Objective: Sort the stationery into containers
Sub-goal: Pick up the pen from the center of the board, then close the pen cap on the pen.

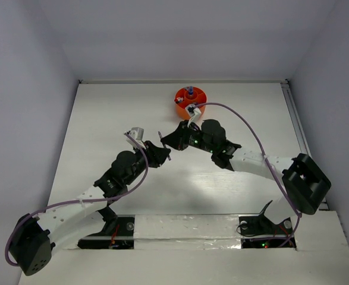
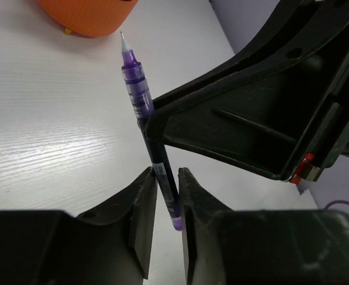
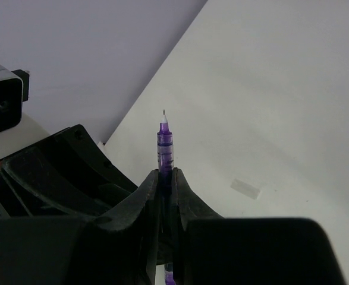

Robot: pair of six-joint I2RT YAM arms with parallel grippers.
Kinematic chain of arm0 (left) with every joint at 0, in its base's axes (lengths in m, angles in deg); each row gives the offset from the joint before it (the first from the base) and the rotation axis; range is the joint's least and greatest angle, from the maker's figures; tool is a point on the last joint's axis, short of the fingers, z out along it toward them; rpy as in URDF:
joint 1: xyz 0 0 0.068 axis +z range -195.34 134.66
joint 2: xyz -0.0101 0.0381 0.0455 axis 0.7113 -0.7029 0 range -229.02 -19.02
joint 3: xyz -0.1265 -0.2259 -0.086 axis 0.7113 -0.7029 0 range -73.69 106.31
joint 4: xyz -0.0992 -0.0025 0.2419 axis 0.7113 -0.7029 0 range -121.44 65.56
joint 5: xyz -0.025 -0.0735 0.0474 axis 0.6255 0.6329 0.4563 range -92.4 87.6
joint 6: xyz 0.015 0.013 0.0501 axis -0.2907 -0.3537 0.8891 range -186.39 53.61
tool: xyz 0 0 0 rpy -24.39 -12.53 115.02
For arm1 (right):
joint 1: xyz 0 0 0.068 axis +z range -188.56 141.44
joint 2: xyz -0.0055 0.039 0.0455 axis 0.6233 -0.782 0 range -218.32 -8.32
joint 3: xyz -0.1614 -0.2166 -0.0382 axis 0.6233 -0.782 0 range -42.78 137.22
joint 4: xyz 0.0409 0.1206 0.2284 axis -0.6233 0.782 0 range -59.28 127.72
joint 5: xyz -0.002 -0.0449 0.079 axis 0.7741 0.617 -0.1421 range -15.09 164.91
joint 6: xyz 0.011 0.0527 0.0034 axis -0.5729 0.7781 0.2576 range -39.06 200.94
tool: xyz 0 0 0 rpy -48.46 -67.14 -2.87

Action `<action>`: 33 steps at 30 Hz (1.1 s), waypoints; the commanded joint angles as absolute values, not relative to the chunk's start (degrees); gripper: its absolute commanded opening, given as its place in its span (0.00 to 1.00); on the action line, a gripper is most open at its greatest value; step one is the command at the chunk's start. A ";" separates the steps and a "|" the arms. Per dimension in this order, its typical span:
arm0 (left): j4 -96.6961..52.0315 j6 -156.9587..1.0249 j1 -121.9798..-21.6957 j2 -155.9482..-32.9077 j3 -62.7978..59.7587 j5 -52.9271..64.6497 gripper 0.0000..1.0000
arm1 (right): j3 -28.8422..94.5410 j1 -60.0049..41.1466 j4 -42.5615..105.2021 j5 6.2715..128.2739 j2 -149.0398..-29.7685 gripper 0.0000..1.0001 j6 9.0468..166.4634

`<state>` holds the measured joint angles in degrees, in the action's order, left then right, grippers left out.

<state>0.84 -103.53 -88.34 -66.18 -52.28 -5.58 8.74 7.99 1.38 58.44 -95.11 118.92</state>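
A dark blue-purple pen (image 2: 135, 83) stands upright above the table between both grippers. My right gripper (image 3: 164, 173) is shut on the pen's middle, and the tip (image 3: 164, 127) sticks out above its fingers. My left gripper (image 2: 167, 173) stands around the pen's lower end, its jaws wider than the barrel, which leans across the gap. In the top view the two grippers meet at the pen (image 1: 166, 149) in mid-table. The orange tub (image 1: 189, 101) sits at the back, holding a blue-capped item (image 1: 189, 91) and other small pieces.
The tub's side (image 2: 88, 15) shows at the top of the left wrist view, beyond the pen. A small clear strip of tape (image 3: 246, 188) lies on the white table. Walls close the table on three sides.
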 commanded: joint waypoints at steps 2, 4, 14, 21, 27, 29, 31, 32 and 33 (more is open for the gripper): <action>4.92 -103.21 -88.05 -66.13 -51.36 -5.56 0.13 | 8.28 8.11 -5.48 56.19 -94.63 0.00 120.75; 5.01 -103.39 -88.05 -65.96 -51.71 -5.39 0.12 | 8.37 8.11 -6.18 55.58 -94.81 0.00 121.10; 6.15 -104.09 -88.05 -66.04 -52.95 -4.69 0.08 | 8.54 8.11 -8.03 53.65 -94.72 0.00 122.51; -2.78 -102.17 -88.05 -61.22 -50.75 -6.18 0.00 | 8.19 8.11 -3.56 55.66 -92.35 0.04 120.67; -16.32 -100.23 -87.53 -51.64 -46.80 -10.04 0.00 | 10.04 6.80 4.35 53.31 -89.98 0.42 114.09; -18.62 -99.44 -87.53 -48.84 -45.05 -9.52 0.00 | 10.12 6.80 6.81 52.68 -88.22 0.43 109.96; -22.31 -98.39 -87.53 -47.68 -43.55 -10.04 0.00 | 10.65 6.80 10.49 51.98 -86.73 0.41 104.36; -23.63 -97.94 -87.53 -46.89 -41.89 -10.57 0.00 | 11.00 6.27 11.73 51.54 -86.55 0.41 102.58; -26.17 -97.50 -87.53 -46.71 -41.09 -11.27 0.00 | 11.53 6.27 12.78 50.58 -86.37 0.40 101.08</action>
